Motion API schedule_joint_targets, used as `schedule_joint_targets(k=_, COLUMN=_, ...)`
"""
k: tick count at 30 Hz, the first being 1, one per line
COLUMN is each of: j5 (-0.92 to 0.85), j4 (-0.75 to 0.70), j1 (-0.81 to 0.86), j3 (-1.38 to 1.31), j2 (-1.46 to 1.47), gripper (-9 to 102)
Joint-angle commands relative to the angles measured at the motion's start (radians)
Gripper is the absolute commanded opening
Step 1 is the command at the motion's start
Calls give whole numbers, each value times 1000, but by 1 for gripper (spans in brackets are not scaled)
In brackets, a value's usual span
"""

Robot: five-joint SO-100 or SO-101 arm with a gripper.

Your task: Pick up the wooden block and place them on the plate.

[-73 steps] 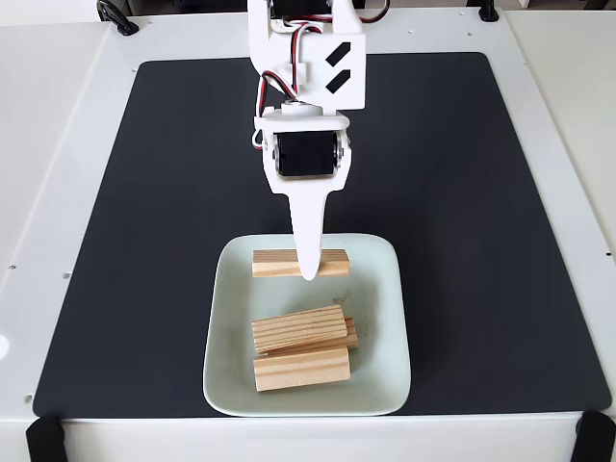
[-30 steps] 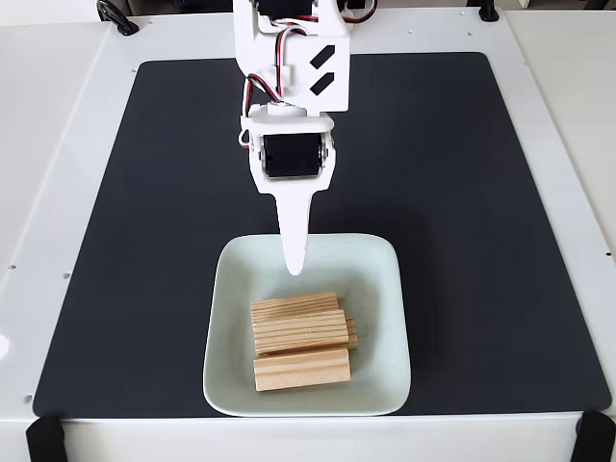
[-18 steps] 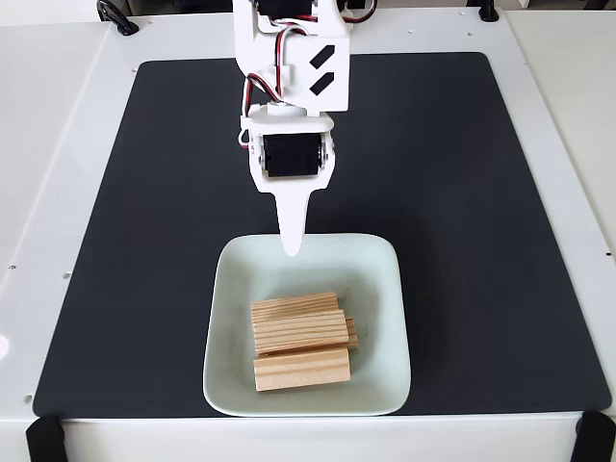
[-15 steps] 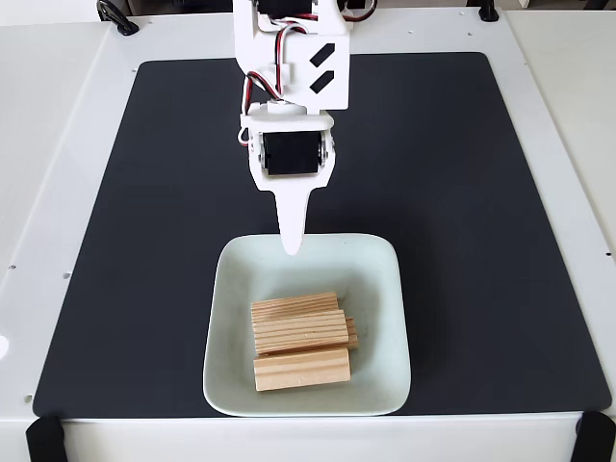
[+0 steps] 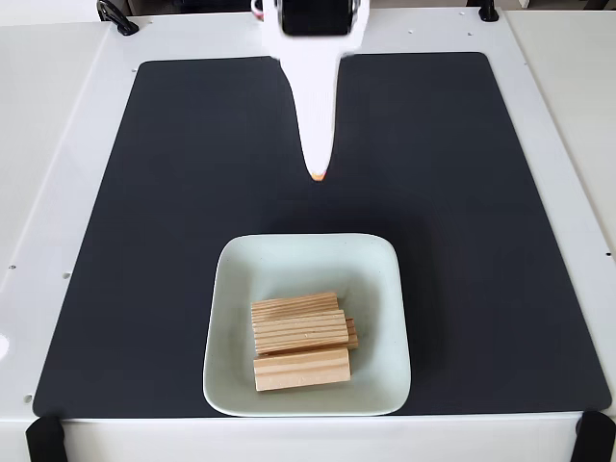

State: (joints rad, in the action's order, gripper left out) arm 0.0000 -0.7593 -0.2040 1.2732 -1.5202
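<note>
Several wooden blocks (image 5: 300, 332) lie packed side by side and partly stacked in the near half of the plate (image 5: 308, 258), a pale mint square dish at the mat's near middle. My gripper (image 5: 318, 173) hangs over the bare black mat, well beyond the plate's far rim. Its white tapered finger (image 5: 315, 96) points toward the plate, and a small orange tip peeks out right at its end. The jaws look pressed together and hold nothing. The arm's upper part is cut off by the top edge.
A large black mat (image 5: 144, 192) covers the white table (image 5: 48, 144). A black cable (image 5: 114, 16) lies at the far left corner. Black clamps (image 5: 43, 438) sit at both near corners.
The block held over the plate's far part now lies with the others in the pile. The gripper has since pulled back off the plate toward the far side of the mat.
</note>
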Motion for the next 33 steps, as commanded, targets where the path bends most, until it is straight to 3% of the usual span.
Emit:
schedule_joint_targets(k=1, j5=23, j4=55, j1=-17, j3=21, j2=-152, gripper=-1)
schedule_joint_targets(k=6, j5=20, j4=212, j1=-26, j3=198, j2=-359, gripper=-1)
schedule_joint_targets(k=18, j5=23, j4=715, j1=-41, j3=917, j2=-976, gripper=0)
schedule_joint_targets(k=33, j5=25, j4=742, j1=-64, j3=1276, j2=-1572, gripper=0)
